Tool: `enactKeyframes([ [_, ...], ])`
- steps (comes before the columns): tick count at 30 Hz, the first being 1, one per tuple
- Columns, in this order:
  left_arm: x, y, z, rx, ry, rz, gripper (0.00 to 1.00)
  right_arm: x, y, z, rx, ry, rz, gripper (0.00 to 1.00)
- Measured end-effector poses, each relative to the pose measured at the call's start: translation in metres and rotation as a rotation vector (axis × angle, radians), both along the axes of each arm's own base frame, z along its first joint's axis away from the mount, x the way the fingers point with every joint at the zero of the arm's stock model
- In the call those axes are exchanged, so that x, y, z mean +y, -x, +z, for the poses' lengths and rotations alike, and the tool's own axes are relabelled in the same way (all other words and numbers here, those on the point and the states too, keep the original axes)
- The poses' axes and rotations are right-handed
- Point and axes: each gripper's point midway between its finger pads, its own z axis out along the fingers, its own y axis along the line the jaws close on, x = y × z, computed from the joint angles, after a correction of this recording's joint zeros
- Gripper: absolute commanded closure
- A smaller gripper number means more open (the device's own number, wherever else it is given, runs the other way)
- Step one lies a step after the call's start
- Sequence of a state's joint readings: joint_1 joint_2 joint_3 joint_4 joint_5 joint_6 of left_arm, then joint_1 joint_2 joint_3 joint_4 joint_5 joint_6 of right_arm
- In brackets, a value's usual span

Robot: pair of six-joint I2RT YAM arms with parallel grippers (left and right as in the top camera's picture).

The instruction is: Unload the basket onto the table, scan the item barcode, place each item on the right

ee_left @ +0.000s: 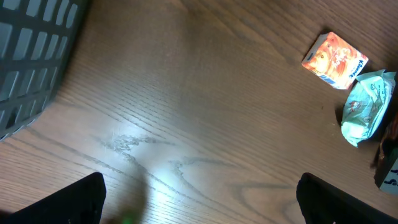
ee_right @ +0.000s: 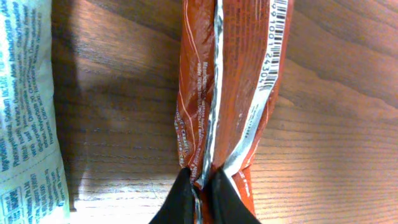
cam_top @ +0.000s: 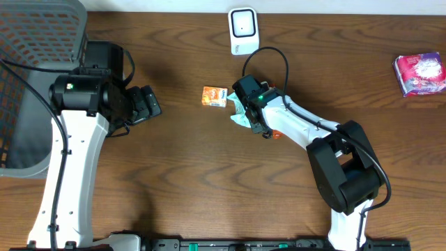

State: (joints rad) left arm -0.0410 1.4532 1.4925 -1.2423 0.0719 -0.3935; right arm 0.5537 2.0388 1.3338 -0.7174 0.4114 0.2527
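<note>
Overhead view: the right gripper (cam_top: pixel 267 131) is down on the brown table (cam_top: pixel 181 174), just in front of the white scanner (cam_top: pixel 242 29) that stands at the far edge. A small bit of the orange wrapper (cam_top: pixel 277 134) shows beside its tip. A pale green packet (cam_top: pixel 240 113) lies partly under that arm, and a small orange box (cam_top: pixel 214 96) lies just to its left. The left gripper (cam_top: pixel 150 104) sits well apart on the left with its jaws spread wide and nothing between them, near a grey basket (cam_top: pixel 35 42) in the corner. A pink packet (cam_top: pixel 420 73) lies far off at the right edge.

Left wrist view: the left gripper (ee_left: pixel 205 208) hangs over bare wood, fingers (ee_left: pixel 74 200) wide and released. The basket (ee_left: pixel 31 56) is at upper left; the orange box (ee_left: pixel 334 59) and the green packet (ee_left: pixel 367 106) lie touching at upper right.

Right wrist view: the right gripper (ee_right: pixel 199 186) is clenched on the middle seam of the orange wrapper (ee_right: pixel 233 93), pinching its near end. The wrapper lies lengthwise on the table (ee_right: pixel 329 143), printed back upward, with its barcode (ee_right: pixel 278 31) facing up along the right side at the far end. The green packet (ee_right: pixel 25 112) lies alongside at the left, apart from it.
</note>
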Motion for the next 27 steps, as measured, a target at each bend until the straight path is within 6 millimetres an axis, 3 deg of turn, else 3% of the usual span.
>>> enactKeyframes([
  [7,0.000,0.000,0.000,0.000,0.000,0.000,0.02,-0.003,0.004,0.009,0.087,-0.063,-0.047,0.99],
  [13,0.000,0.000,0.000,0.000,0.000,0.000,0.02,0.002,-0.024,0.032,0.142,-0.350,-0.120,0.99],
  [18,0.000,0.000,0.000,0.000,0.000,0.000,0.02,-0.012,-0.032,0.038,0.210,-0.570,-0.184,0.99],
  [22,0.000,0.000,0.000,0.000,0.000,0.000,0.02,-0.035,-0.029,0.041,0.258,-0.643,-0.200,0.84],
  [27,0.000,0.000,0.000,0.000,0.000,0.000,0.02,-0.031,-0.021,0.038,0.279,-0.588,-0.135,0.56],
])
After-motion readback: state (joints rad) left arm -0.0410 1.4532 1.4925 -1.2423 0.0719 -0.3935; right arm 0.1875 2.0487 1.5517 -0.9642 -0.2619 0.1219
